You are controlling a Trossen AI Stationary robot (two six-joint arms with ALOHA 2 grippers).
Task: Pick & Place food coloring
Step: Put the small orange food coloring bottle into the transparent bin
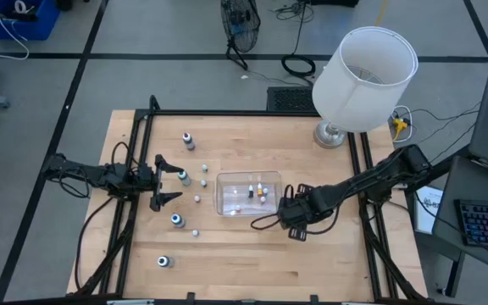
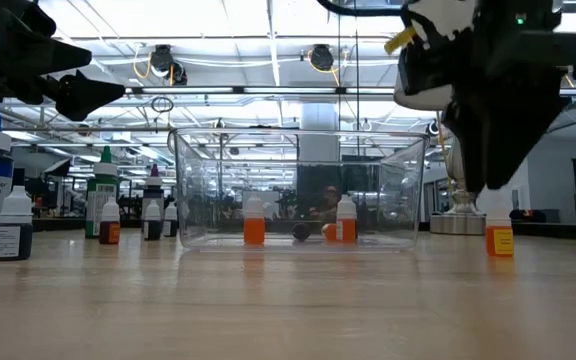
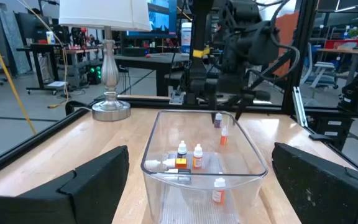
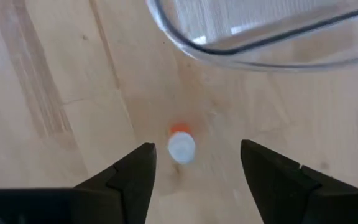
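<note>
Seen from above, the wooden tabletop (image 1: 312,263) carries a clear tub (image 1: 249,194) at its middle, with several food coloring bottles (image 1: 261,191) already inside. More bottles (image 1: 177,220) stand scattered to its left, so the task looks partly done. The left pincer (image 1: 169,178) hangs spread open among those loose bottles; the right pincer (image 1: 293,222) hangs just right of the tub.

At table level, orange bottles (image 2: 254,230) show through the tub wall (image 2: 398,190), and one orange bottle (image 2: 499,240) stands outside on the right, below the right arm.

From the left wrist, the tub rim (image 3: 253,163) lies ahead, holding bottles.

From the right wrist, released fingers (image 4: 129,177) straddle a white-capped orange bottle (image 4: 181,146), not yet gripped.
</note>
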